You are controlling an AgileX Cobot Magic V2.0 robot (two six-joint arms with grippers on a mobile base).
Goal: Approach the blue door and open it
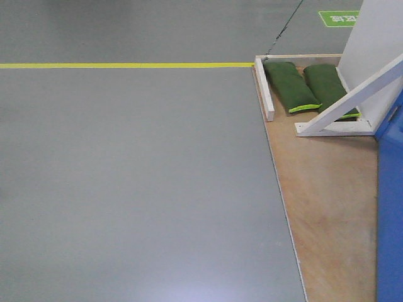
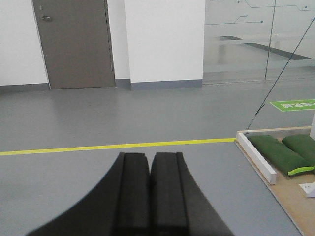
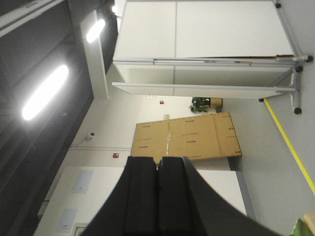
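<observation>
A strip of the glossy blue door (image 1: 390,201) shows at the right edge of the front view, standing on the wooden platform (image 1: 327,189). Its lever handle and lock are out of view. My left gripper (image 2: 149,156) is shut and empty, held above the grey floor and pointing at the yellow line, with the platform corner to its right. My right gripper (image 3: 159,160) is shut and empty. Its view is turned sideways, facing a white wall and a cardboard sheet (image 3: 187,135). The door does not show in either wrist view.
A white slanted brace (image 1: 352,100) and two green sandbags (image 1: 289,85) sit at the platform's far corner, behind a white frame bar (image 1: 265,88). A yellow floor line (image 1: 126,65) runs across the grey floor. A grey room door (image 2: 74,44) stands far off.
</observation>
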